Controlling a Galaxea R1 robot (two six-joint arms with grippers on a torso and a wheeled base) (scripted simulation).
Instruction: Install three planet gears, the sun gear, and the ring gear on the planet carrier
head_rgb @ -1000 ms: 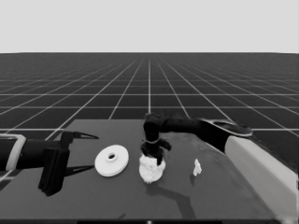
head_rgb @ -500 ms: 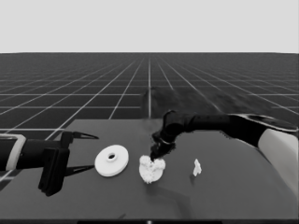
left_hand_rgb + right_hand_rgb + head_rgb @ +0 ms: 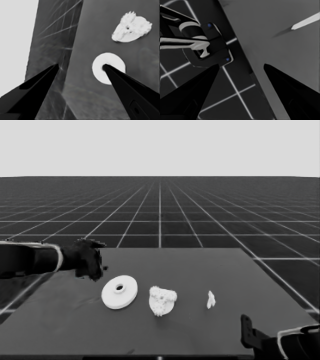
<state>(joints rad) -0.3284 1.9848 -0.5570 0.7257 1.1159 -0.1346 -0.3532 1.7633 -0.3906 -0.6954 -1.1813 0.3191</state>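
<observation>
The larger round part (image 3: 119, 291), the ring gear, lies flat left of the table's middle, its hub and small hole up. To its right the smaller round part (image 3: 160, 308), the planet carrier, carries a cluster of small toothed gears (image 3: 163, 295). My left gripper (image 3: 94, 269) hovers open just left of and behind the larger round part. In the left wrist view one of its fingers (image 3: 120, 82) crosses the larger round part (image 3: 100, 71), with the gear-laden smaller part (image 3: 122, 36) farther off. My right gripper (image 3: 248, 330) is parked open at the lower right corner.
A thin white piece (image 3: 211, 300) stands right of the smaller round part and shows in the right wrist view (image 3: 305, 21) well in from the table's edge. Dark machinery with blue lights (image 3: 205, 47) sits past the table edge there.
The right arm has drawn back from the gear cluster to the lower right corner. The left arm has moved in from its waiting place toward the larger round part.
</observation>
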